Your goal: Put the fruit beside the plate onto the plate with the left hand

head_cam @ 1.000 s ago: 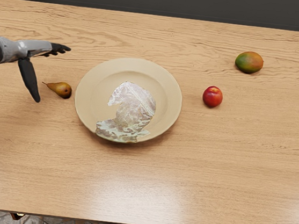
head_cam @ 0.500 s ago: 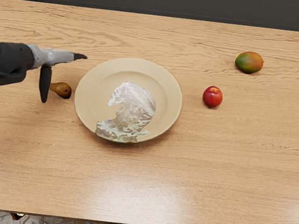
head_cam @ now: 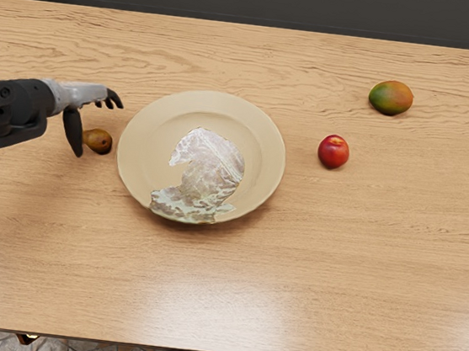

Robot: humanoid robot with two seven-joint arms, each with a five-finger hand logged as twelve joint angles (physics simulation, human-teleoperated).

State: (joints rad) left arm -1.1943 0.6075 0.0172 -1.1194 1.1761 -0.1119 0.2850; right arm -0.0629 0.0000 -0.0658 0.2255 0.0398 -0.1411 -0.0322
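A small brown pear (head_cam: 99, 141) lies on the table just left of the tan plate (head_cam: 151, 128), close to its rim. My left hand (head_cam: 89, 112) reaches in from the left edge and hovers over the pear's left end. Its thumb (head_cam: 74, 130) points down beside the pear, and the other fingers (head_cam: 107, 99) curl lightly above it, not closed on anything. The pear's stem end is hidden behind the thumb. A crumpled pale patch (head_cam: 199, 176) lies on the plate. The right arm does not show.
A red apple (head_cam: 333, 151) sits to the right of the plate. A green-red mango (head_cam: 391, 98) lies farther back right. The wooden table (head_cam: 291, 275) fills the view, and its front edge runs along the bottom.
My left hand has moved right toward the pear. Its fingers, stretched straight before, now curl downward. The pear has not moved.
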